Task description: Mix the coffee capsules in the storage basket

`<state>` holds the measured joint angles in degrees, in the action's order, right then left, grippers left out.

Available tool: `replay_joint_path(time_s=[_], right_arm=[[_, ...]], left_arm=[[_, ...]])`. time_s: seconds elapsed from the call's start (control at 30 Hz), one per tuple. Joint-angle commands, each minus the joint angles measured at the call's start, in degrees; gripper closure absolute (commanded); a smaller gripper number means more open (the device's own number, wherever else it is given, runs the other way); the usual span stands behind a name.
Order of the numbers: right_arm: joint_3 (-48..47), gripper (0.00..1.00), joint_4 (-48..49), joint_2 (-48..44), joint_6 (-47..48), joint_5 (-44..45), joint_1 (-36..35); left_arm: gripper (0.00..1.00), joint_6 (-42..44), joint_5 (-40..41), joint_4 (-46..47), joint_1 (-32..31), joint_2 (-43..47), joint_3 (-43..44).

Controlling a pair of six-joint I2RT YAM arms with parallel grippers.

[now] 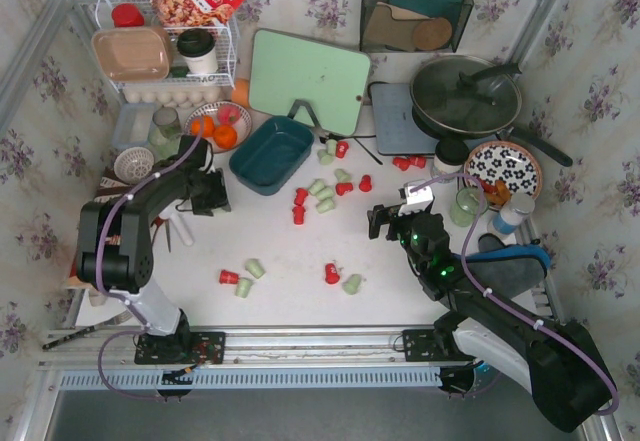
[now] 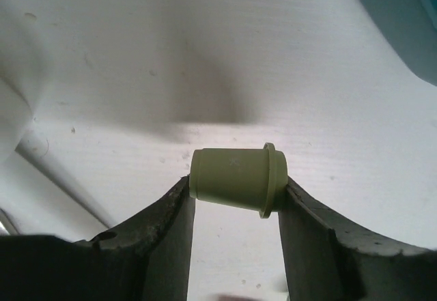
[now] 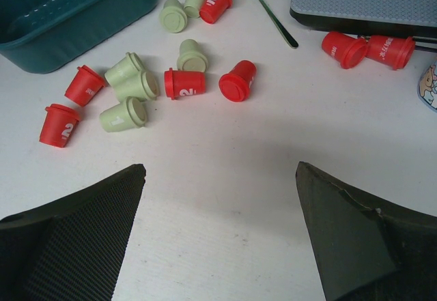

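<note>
One pale green capsule (image 2: 231, 178) sits crosswise in your left gripper (image 2: 235, 202). One finger presses its narrow base and the other its flanged rim, so you have a grip on it. Whether it is clear of the white table (image 2: 205, 55) cannot be told from the wrist view. From above, that gripper is just left of the storage basket (image 1: 270, 153), near its closest corner but not touching it.

The dark teal basket lies at an angle on the table, open side up, in front of the green cutting board (image 1: 308, 79).

Your right gripper (image 3: 222, 192) has its fingers spread wide, with only bare table between them. It hovers right of centre, facing the main scatter of coffee capsules (image 1: 325, 193). These lie on the table just right of the basket, red and pale green mixed, most tipped on their sides. Two red ones (image 3: 343, 48) lie side by side further right, beside a grey board (image 3: 369, 1).

A few more lie nearer your arms: one red and two green (image 1: 243, 287) on the left, and a red and green pair (image 1: 332, 274) near the middle.
</note>
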<state>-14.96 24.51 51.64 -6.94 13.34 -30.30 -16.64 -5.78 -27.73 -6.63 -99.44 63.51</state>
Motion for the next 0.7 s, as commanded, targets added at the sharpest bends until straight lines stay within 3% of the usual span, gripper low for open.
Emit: replay_joint_path(time_s=[0.0,0.37,0.67], right_arm=[[-0.73,0.00,0.98,-0.11,0.43,0.19,-0.11],[-0.71,0.00,0.82,-0.51,0.46,0.22,-0.04],[-0.93,0.00,1.03,0.11,0.36,-0.31,-0.06]], left_arm=[[0.69,-0.55,0.69,1.10,-1.70,4.95,-1.43],[0.70,0.04,6.20,6.15,-14.62,15.79,-0.27],[0.70,2.81,7.89,15.56,-21.46,15.33,3.08]])
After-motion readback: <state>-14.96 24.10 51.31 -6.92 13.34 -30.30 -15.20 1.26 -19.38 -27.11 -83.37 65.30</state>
